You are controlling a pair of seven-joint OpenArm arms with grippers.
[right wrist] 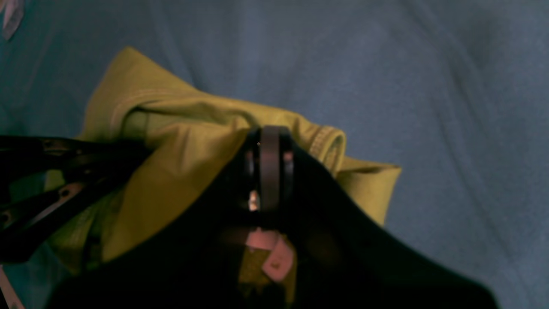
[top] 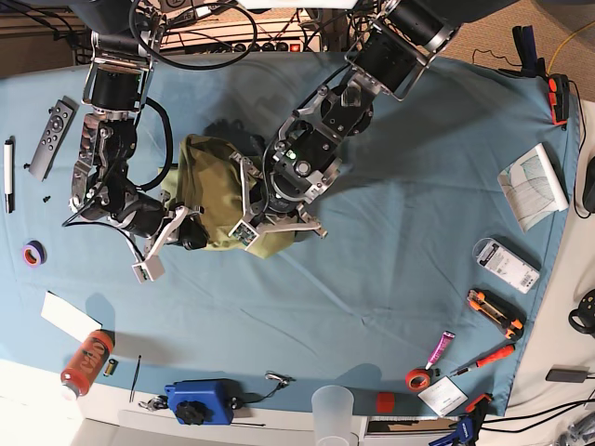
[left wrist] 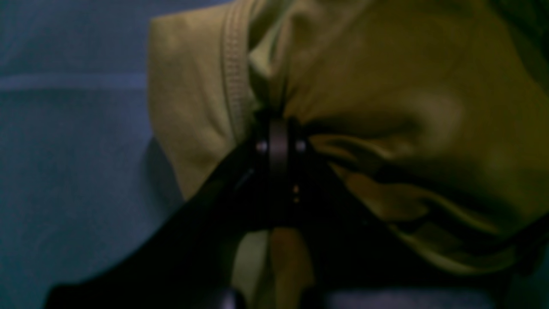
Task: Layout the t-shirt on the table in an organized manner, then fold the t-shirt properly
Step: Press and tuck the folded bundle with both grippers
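- The right fingers [right wrist: 269, 141] are clamped fully together on a fold of the bunched-up olive-green cotton t-shirt [top: 212, 190].
- The left fingers [left wrist: 279, 133] are pinched tight on it beside the ribbed collar.
- The shirt is heaped on the light-blue cloth-covered bench [top: 390, 269], left of centre.

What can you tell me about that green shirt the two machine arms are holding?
The olive-green soft cotton t-shirt is bunched into a crumpled heap, not yet spread flat, near the middle of the light-blue cloth-covered table. A ribbed collar band and a stitched hem show among deep folds; no print is visible. Both arms pinch it: the left gripper is shut on fabric beside the collar, and the right gripper is shut on a fold next to a ribbed edge.
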